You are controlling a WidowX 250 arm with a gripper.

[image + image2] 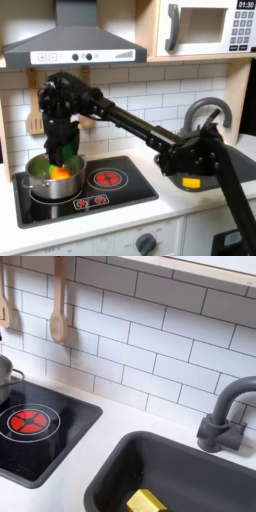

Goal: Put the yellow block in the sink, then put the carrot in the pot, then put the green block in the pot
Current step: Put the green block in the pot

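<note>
In the first exterior view the end effector (pixel 60 150) hangs just above the pot (pixel 50 183), which sits on the stove's (pixel 130 190) rear left burner; whether it is clenched or released cannot be told. The carrot (pixel 60 173) lies inside the pot, with something green, perhaps the green block (pixel 42 170), beside it. The yellow block (pixel 146 501) rests in the sink (pixel 110 481), below the faucet (pixel 222 416). Wooden spoons (pixel 58 301) hang on the tiled wall above the stove. The microwave (pixel 205 28) display reads 01:30.
</note>
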